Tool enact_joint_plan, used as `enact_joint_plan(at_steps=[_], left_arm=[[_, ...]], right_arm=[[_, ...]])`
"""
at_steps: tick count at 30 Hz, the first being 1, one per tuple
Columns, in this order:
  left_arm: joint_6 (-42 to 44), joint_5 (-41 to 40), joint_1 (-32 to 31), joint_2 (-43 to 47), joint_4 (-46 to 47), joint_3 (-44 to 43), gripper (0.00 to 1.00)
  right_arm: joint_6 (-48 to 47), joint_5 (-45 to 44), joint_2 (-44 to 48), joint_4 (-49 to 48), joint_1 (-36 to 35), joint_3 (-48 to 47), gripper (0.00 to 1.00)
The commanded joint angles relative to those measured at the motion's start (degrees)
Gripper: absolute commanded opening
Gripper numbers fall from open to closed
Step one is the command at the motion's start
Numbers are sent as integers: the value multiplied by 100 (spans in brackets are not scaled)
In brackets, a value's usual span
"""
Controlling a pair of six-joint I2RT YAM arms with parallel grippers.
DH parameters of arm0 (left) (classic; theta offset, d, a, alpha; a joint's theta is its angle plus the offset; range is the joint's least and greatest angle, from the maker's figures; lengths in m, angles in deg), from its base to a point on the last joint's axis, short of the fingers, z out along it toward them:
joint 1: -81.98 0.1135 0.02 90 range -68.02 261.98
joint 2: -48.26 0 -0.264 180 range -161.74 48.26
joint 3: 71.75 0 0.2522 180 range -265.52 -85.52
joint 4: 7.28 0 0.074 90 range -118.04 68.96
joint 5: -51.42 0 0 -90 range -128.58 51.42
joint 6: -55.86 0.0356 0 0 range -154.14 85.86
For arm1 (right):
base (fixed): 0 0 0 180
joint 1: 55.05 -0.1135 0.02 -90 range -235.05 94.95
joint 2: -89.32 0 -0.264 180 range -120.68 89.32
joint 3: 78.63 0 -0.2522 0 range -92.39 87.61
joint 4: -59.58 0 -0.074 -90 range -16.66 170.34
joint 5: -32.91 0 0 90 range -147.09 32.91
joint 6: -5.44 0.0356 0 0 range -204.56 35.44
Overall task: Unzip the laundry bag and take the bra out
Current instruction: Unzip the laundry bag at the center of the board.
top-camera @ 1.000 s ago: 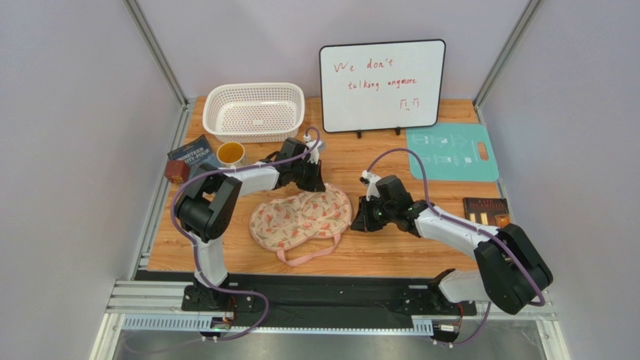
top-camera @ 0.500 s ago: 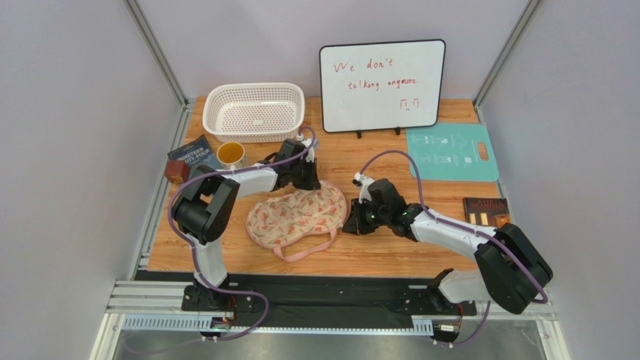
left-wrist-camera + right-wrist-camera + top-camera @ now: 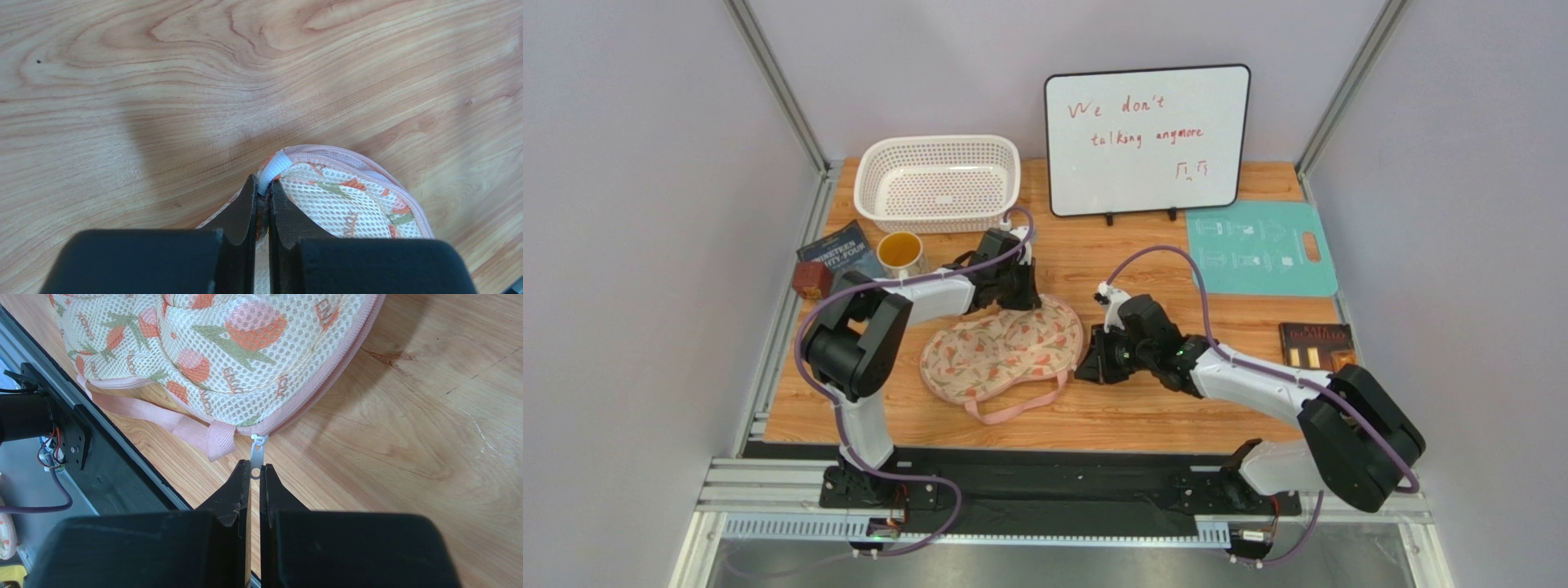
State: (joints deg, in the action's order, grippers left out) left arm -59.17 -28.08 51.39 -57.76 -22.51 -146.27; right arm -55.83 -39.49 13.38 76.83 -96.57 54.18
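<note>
The laundry bag (image 3: 999, 353), a cream peanut-shaped mesh pouch with red-pink and green print and pink trim, lies on the table between the arms. Its pink strap loop (image 3: 1020, 404) trails toward the front. My left gripper (image 3: 1017, 298) is shut on the bag's far edge by a white tab (image 3: 273, 170). My right gripper (image 3: 1090, 368) is shut on the metal zipper pull (image 3: 256, 454) at the bag's right end, next to the strap's base (image 3: 216, 436). The zipper (image 3: 319, 386) looks open along the visible edge. The bra is hidden.
A white perforated basket (image 3: 938, 181) stands at the back left, a yellow cup (image 3: 900, 252) and a dark book (image 3: 836, 252) near it. A whiteboard (image 3: 1146, 139) stands at the back, a teal mat (image 3: 1261, 249) and a book (image 3: 1317, 346) at the right.
Both grippers and the bag have shifted a little to the left across the table. The right gripper has followed the bag's right end.
</note>
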Motion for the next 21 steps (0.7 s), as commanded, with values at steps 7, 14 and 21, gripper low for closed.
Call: enact_joint_plan(at_steps=[7, 14, 21], left_arm=[[-326, -848, 123, 301, 437, 2, 0], [-248, -585, 123, 467, 333, 2, 0], [-10, -259, 123, 1047, -98, -24, 56]], right_arm=[[379, 208, 18, -146, -401, 170, 0], [212, -151, -157, 90, -366, 83, 0], [-139, -179, -325, 512, 161, -321, 0]])
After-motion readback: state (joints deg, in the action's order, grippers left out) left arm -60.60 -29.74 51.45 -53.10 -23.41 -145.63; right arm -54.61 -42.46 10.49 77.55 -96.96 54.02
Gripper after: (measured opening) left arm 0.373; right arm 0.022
